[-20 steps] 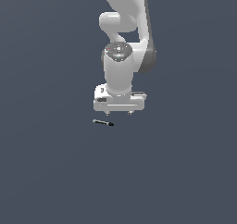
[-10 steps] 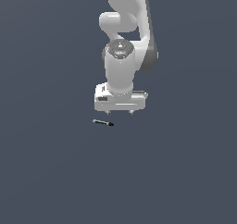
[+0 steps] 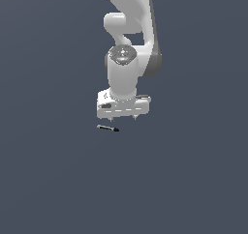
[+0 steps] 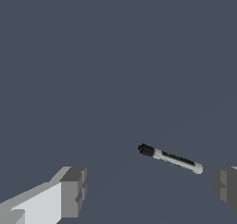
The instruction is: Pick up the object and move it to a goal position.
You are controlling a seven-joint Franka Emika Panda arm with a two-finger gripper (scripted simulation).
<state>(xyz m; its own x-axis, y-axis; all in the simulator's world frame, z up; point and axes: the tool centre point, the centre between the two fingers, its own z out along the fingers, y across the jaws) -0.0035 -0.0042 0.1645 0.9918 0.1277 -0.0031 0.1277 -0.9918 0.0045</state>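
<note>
Lying flat, stick (image 3: 107, 128) just below wide-spread end effector (image 3: 123, 118), untouched, toward exterior view's left.

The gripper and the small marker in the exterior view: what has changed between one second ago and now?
The gripper has come slightly lower and a little toward the exterior view's left, closer to the marker. Its fingers are apart, holding nothing. The marker has not moved: it lies flat on the surface, below the gripper and toward the exterior view's left of it, untouched. Nothing was taken hold of or let go.
</note>
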